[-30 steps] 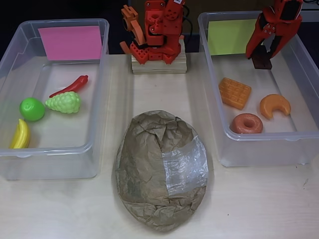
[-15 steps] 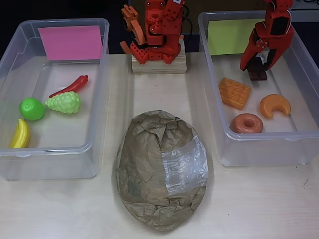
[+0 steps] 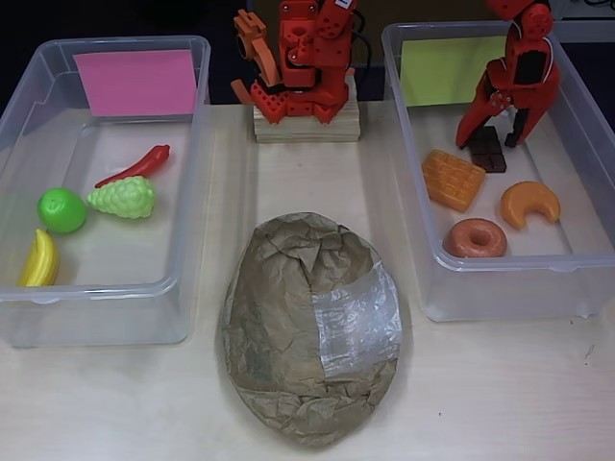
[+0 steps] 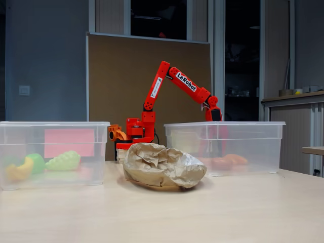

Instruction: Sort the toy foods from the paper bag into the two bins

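My red gripper [image 3: 491,140] hangs inside the right bin [image 3: 519,261], the one with the yellow-green label, and its jaws are spread open. The brown chocolate bar [image 3: 487,150] lies flat on the bin floor between the fingertips. A waffle [image 3: 452,179], a croissant [image 3: 529,203] and a donut [image 3: 475,237] lie in the same bin. The left bin [image 3: 106,288], with a pink label, holds a chili [image 3: 135,165], grapes [image 3: 123,197], an apple [image 3: 61,209] and a banana [image 3: 40,259]. The crumpled paper bag [image 3: 307,336] lies between the bins.
The arm's base [image 3: 303,58] sits on a wooden block at the back, between the bins. In the fixed view the paper bag [image 4: 162,167] lies in front of the base, with the left bin [image 4: 50,169] and right bin [image 4: 253,147] either side. Bare tabletop runs along the front.
The gripper came down in the right bin and opened. The chocolate bar, held upright before, now lies flat on the bin floor.
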Controlling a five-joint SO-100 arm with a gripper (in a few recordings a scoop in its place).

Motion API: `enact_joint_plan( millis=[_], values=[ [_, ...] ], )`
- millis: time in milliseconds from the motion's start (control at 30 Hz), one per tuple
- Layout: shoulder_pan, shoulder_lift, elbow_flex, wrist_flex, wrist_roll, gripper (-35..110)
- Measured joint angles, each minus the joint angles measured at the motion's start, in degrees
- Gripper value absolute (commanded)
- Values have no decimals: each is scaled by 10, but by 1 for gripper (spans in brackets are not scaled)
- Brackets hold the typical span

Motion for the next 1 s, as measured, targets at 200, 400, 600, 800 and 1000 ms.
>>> enact_joint_plan(
  millis=[200, 400, 600, 800, 1000],
  values=[
    [0, 18, -11, 58, 0, 35],
    [9, 52, -92, 202, 1, 34],
    [21, 70, -189, 356, 1, 32],
    [69, 95, -242, 442, 1, 27],
    [111, 139, -243, 495, 1, 19]
  ],
)
